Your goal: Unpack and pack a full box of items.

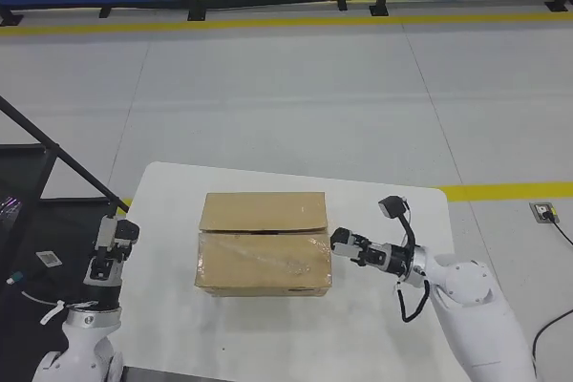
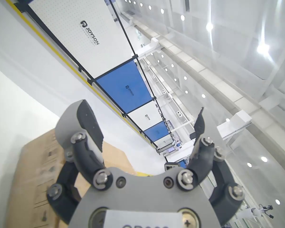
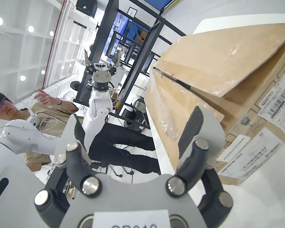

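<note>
A brown cardboard box lies in the middle of the white table, its top flaps down and streaked with clear tape. In the right wrist view the box shows one top flap lifted a little at its edge, and labels on its end face. My right gripper hovers at the box's right end, open, with one finger in front of the box's corner and nothing held. My left gripper stands at the table's left edge, pointing upward and open, apart from the box.
A black metal frame stands off the table's left side. The floor beyond the table has yellow lines and a cable with a socket at the right. Bare table surface lies in front of and behind the box.
</note>
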Available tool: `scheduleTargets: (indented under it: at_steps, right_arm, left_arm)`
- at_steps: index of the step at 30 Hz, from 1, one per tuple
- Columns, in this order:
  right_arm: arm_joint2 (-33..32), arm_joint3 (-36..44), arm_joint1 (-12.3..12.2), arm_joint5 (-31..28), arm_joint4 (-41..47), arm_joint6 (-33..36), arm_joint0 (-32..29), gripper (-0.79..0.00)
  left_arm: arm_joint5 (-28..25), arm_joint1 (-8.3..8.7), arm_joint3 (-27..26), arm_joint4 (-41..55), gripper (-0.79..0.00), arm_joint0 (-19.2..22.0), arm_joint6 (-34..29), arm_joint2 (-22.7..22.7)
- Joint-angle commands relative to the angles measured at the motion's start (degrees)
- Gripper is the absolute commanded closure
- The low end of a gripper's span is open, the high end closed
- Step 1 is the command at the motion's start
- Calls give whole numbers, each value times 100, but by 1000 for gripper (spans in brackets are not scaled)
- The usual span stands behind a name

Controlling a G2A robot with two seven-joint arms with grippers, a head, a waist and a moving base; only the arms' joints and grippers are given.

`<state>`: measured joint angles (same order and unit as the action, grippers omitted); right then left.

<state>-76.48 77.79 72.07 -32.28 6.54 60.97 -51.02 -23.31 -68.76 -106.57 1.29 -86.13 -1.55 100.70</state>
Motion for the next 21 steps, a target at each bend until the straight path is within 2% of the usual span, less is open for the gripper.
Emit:
scheduleTargets:
  at_steps: [1, 6, 10, 13, 16, 19, 21]
  right_arm:
    - [180, 220, -2, -233, -168, 175, -33, -785]
    - [658, 610, 21, -450, -808, 108, 31, -785]
    - [1095, 845, 76, -167, -1419, -221, 152, -785]
    - [1506, 1093, 110, -191, -2049, -240, 220, -785]
    - [1753, 1289, 143, 79, -2628, -586, 195, -785]
    - [1868, 1441, 173, 647, -3162, -1101, 140, -785]
    - [1910, 1492, 176, 680, -3252, -1228, 112, -785]
  left_arm:
    - [-60, 9, 185, 126, -785, -123, -135, 152]
    - [-180, 8, 512, 229, -785, -192, -351, 181]
    - [-311, -6, 632, 280, -785, -180, -459, 60]
    - [-332, -19, 670, 291, -785, -150, -472, -28]
    - [-356, -29, 696, 287, -785, -129, -482, -86]
    - [-390, -37, 710, 270, -785, -123, -516, -132]
    - [-468, -39, 713, 269, -785, -135, -588, -163]
